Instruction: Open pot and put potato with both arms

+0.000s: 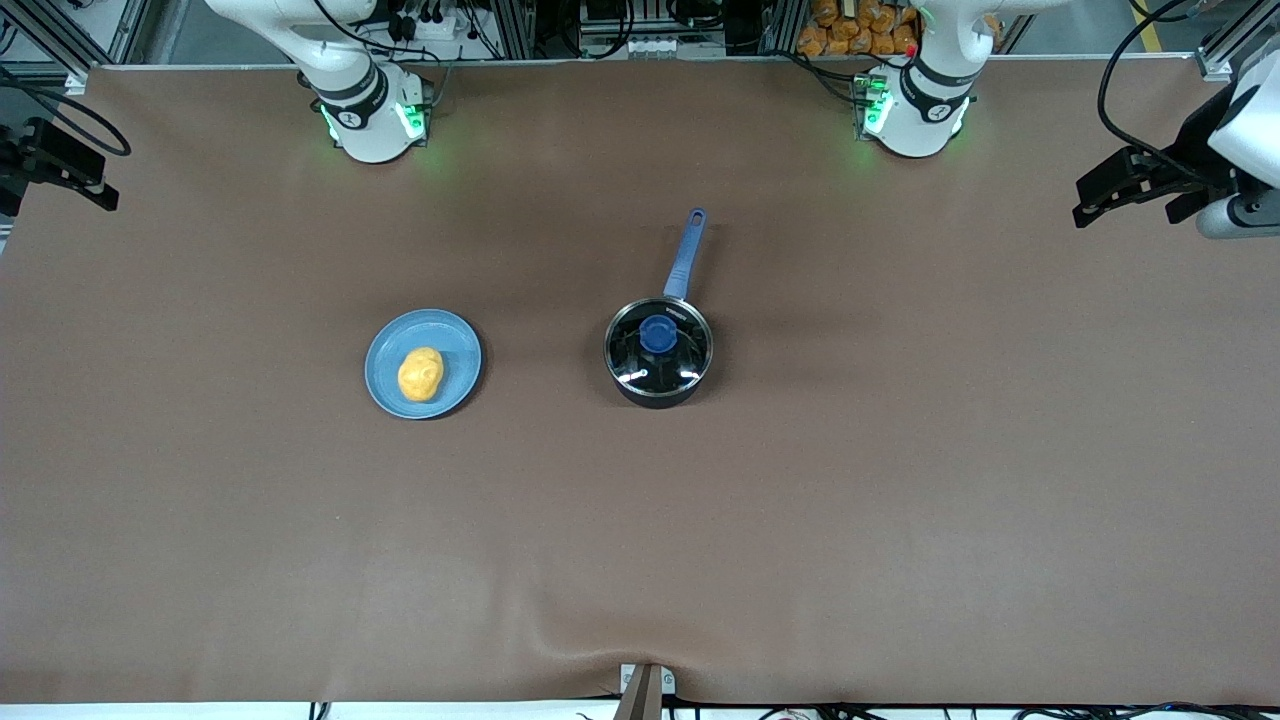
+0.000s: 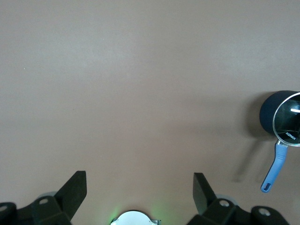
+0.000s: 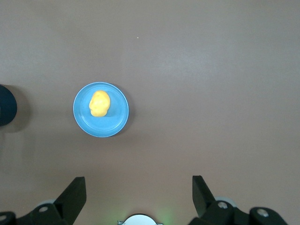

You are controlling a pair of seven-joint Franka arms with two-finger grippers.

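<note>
Table (image 1: 900, 520): brown cover, spans the whole front view.

Left arm (image 1: 935, 90): base at its own end of the table, waits raised. Left gripper (image 2: 139, 190) hangs high over bare table at the left arm's end; in the front view it shows at the edge of the picture (image 1: 1125, 190). Fingers (image 2: 75, 190) spread wide, nothing between them.

Right arm (image 1: 350, 90): base at its own end, waits raised too. Right gripper (image 3: 139, 190) hangs high over bare table toward the right arm's end; the front view catches only part of it at the edge (image 1: 60, 165). Fingers (image 3: 75, 192) spread wide, nothing held.

Pot (image 1: 658, 352): black, stands upright near the table's middle, glass lid (image 1: 658, 342) seated on it, blue knob (image 1: 657, 334) on top. Blue handle (image 1: 686, 255) points toward the robots' bases. Well apart from the left gripper; in the left wrist view it sits at the picture's edge (image 2: 280, 117).

Plate (image 1: 450, 345): flat, blue, beside the pot toward the right arm's end, apart from it.

Potato (image 1: 420, 374): yellow-orange, lies on the plate, slightly nearer the front camera than the plate's centre. Right wrist view shows it (image 3: 99, 103) on the plate (image 3: 117, 117), well apart from the right gripper's fingertips.
</note>
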